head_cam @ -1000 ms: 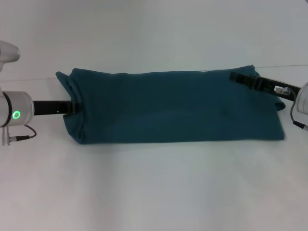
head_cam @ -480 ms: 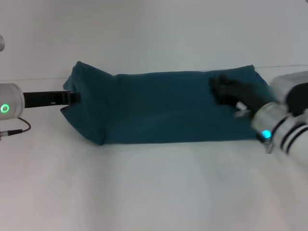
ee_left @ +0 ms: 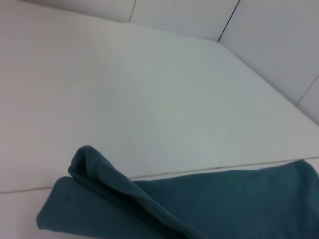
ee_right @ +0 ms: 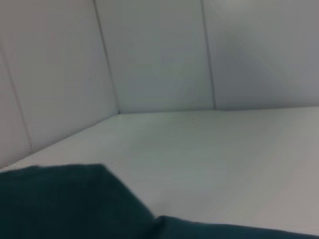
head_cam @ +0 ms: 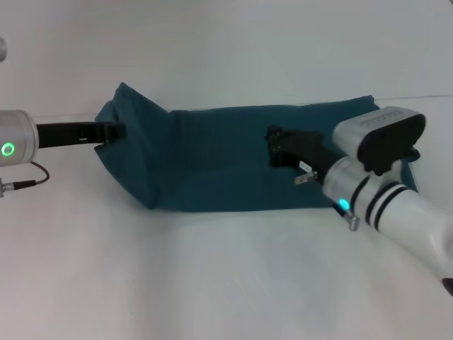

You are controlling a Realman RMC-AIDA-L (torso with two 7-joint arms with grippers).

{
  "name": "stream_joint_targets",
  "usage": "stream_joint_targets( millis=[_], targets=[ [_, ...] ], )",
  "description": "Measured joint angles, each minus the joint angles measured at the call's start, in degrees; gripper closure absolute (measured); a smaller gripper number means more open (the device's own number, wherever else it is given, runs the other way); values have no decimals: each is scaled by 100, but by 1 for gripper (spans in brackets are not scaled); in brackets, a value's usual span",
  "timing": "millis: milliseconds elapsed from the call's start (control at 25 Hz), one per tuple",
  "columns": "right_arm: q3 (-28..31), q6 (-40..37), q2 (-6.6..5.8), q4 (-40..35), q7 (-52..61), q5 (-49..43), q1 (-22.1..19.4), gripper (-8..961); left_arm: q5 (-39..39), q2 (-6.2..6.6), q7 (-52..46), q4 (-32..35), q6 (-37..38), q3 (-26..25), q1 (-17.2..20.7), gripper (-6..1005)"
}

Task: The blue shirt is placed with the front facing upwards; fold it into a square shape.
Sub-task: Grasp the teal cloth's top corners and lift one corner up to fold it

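Right gripper [head_cam: 277, 150] has moved inward over the blue shirt [head_cam: 226, 159].

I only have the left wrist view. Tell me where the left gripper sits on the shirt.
Observer: In the head view the left gripper pinches the blue shirt at its left end, which is raised off the table.
Operator: Give me the right arm's position.
Observer: The right gripper is over the shirt's middle, a little right of centre.
Operator: Report the lettering.
Observer: None shows; only plain teal cloth faces up.
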Motion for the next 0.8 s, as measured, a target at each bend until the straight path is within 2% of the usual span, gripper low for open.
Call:
stream_joint_targets(
  millis=[120,480,600,800],
  targets=[
    [1,176,23,150,-14,-88,167,954,-61,-4,-37,-139,128,-33,21,996],
    [114,477,45,536,-16,-522,739,954,-153,-54,-103,-542,386,-55,144,996],
    [310,698,45,597,24,-796,880,954,-164,-75,-107,-619,422,-55,153,996],
    [960,1153,44,742,46,-1649,1066,955,-382,-80,-79,-653,456,-47,153,996]
  ],
)
